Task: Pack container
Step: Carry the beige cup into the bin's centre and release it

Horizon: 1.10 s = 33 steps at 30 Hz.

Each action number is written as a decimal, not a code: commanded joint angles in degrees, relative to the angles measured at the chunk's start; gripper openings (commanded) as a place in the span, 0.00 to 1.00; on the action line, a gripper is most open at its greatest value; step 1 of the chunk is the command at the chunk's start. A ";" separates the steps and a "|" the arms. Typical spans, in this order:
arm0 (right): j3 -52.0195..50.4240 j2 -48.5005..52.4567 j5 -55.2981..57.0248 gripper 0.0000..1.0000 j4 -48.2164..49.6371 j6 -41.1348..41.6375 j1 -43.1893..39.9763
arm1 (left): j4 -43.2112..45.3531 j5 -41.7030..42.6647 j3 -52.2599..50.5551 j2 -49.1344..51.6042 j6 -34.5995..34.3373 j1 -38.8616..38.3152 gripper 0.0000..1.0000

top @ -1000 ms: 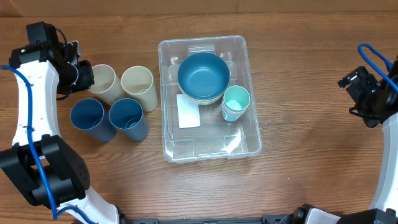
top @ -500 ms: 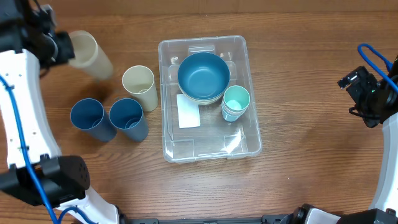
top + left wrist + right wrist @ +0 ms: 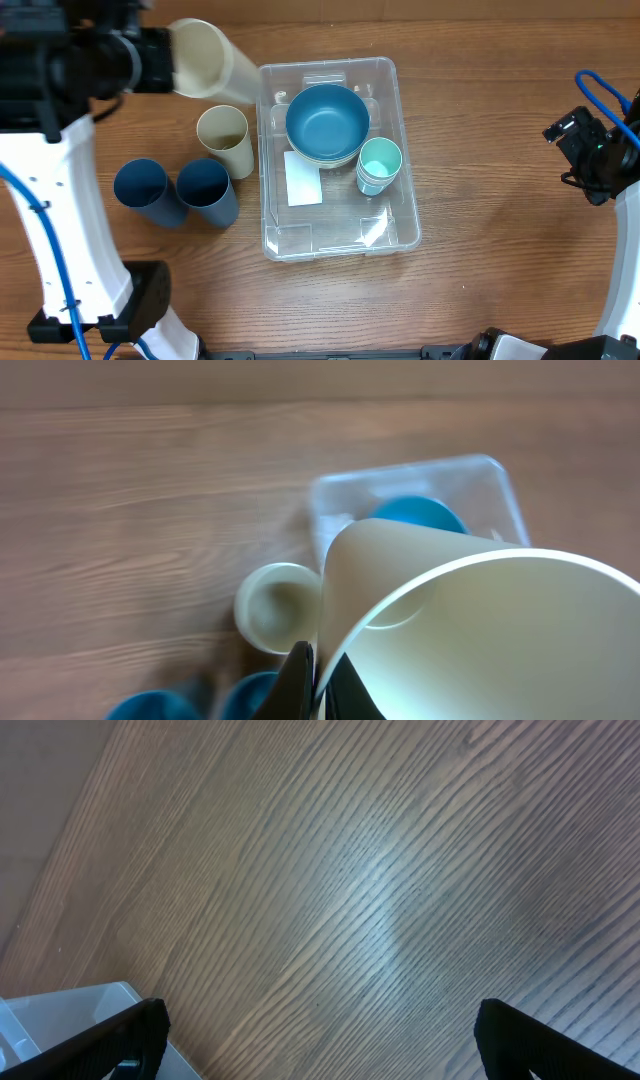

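Container (image 3: 335, 228) just right of left pincer (image 3: 158, 62) — cream cup (image 3: 212, 62) between

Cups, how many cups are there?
5. The left gripper holds one cream cup; another cream cup and two blue cups stand on the table; a mint cup sits in the clear bin, maybe stacked over others.

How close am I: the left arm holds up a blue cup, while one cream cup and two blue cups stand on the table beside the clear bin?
One slip: the lifted cup in the left gripper is cream, not blue, per the overhead view. Otherwise right: one standing cream cup and two blue cups are on the table beside the container.
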 commanded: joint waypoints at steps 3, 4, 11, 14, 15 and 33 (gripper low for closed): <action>0.50 0.02 -0.09 1.00 0.26 0.50 -0.15 | -0.02 -0.24 -0.66 -0.87 0.15 -9.49 0.04; 0.50 0.02 -0.09 1.00 0.26 0.50 -0.17 | 0.00 -0.26 -1.11 -0.87 0.04 -10.86 0.04; 0.50 0.02 -0.09 1.00 0.26 0.50 -0.15 | -0.02 -4.35 -9.42 -0.87 -0.59 -20.20 0.04; 0.50 0.02 -0.09 1.00 0.24 0.50 -0.15 | 0.00 -9.64 -13.53 -0.87 -0.87 -22.38 0.04; 0.50 0.02 -0.09 1.00 0.26 0.50 -0.15 | 0.00 -11.54 -15.43 -0.87 -1.01 -23.06 0.04; 0.50 0.02 -0.09 1.00 0.26 0.50 -0.15 | 20.65 -11.45 -46.69 -0.81 -0.11 -28.37 0.04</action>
